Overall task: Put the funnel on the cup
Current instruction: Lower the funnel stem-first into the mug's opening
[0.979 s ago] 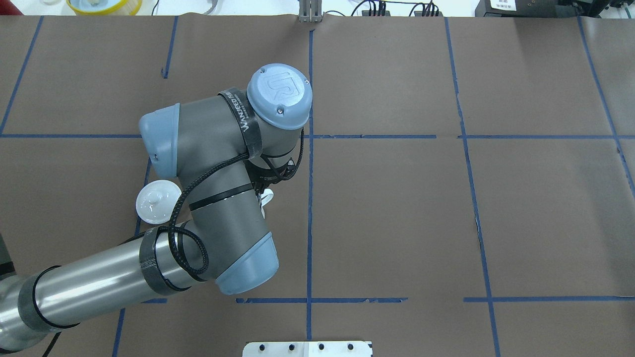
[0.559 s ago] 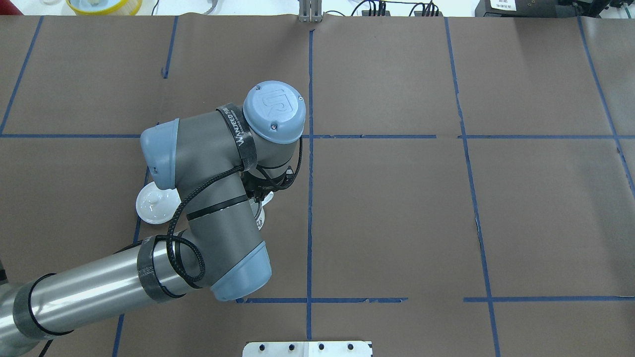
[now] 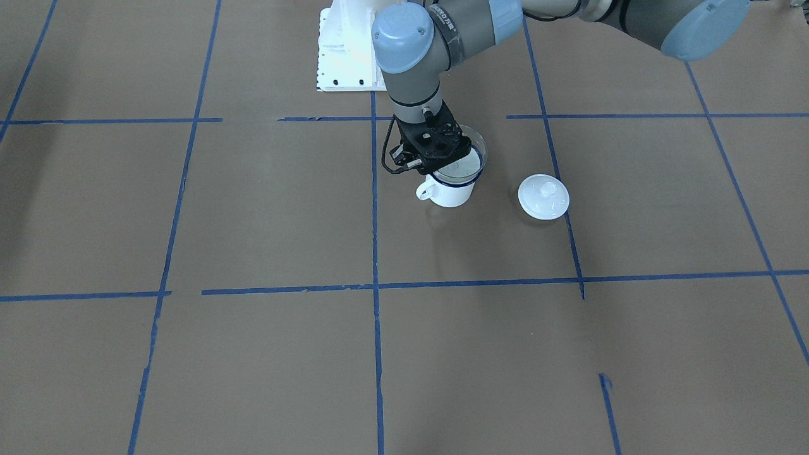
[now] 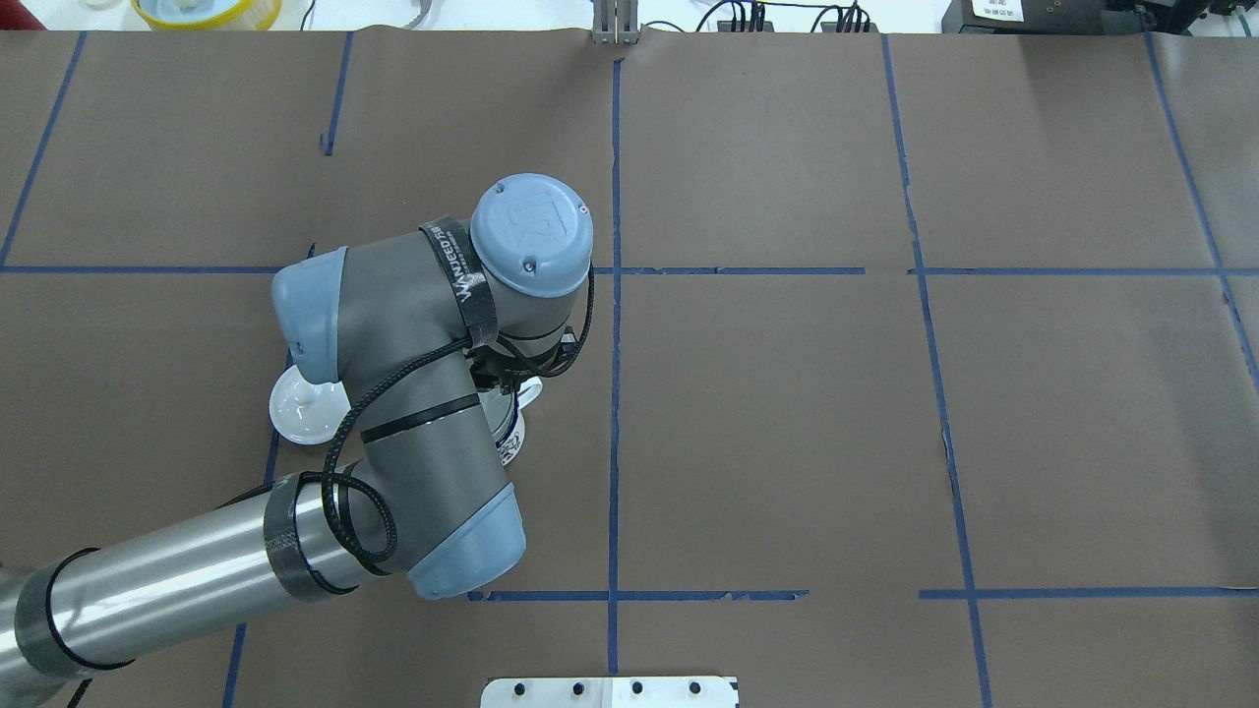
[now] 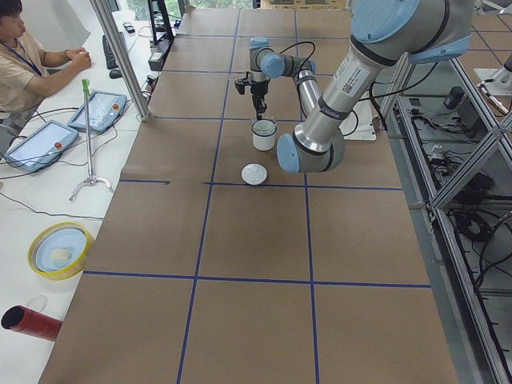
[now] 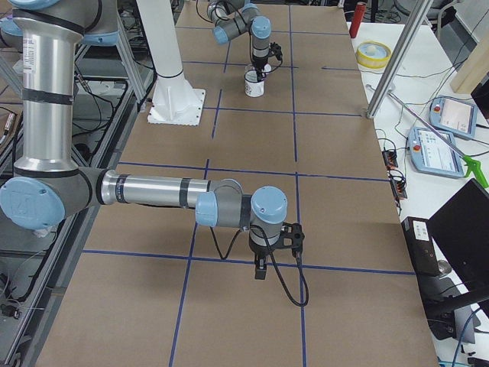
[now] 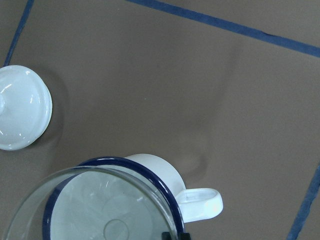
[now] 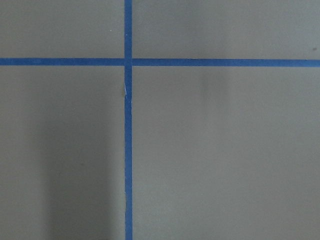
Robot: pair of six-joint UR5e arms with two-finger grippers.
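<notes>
Overhead exterior view recorded a change in the left arm (image 4: pixel 413 334) over the last second. Its blue wrist cap had drawn back toward the robot and slightly to the robot's left. The knob of the white lid (image 4: pixel 298 413) still showed beside the arm. The mug (image 4: pixel 529 391) and the lid had not moved, and rather more of the mug's edge showed beside the forearm.

The worktop (image 3: pixel 253 208) was covered in brown paper, marked into squares with blue tape. A white base plate (image 3: pixel 344 57) lay on the robot's side of it. Exterior left view showed a seated operator (image 5: pixel 24 64) at a white side bench with two pendants (image 5: pixel 102 110). A red cylinder (image 5: pixel 30 322) lay at the near end.

A yellow-rimmed bowl (image 5: pixel 59 249) on that bench held something pale, which could not be identified. The mug stood upright. The clear funnel (image 3: pixel 473 151) was over its mouth, with its wide rim above the dark blue rim and slightly off-centre, spout pointing down into the mug. Whether the cone rested on the rim could not be determined. The left claw (image 3: pixel 440 163) was closed on the funnel's rim, on the handle side. The lid lay knob up, near the mug but apart from it.

The right claw (image 6: pixel 260 269) hung low over bare paper, well apart from the mug. It was seen only in the side view, so whether it was open or closed could not be told.
</notes>
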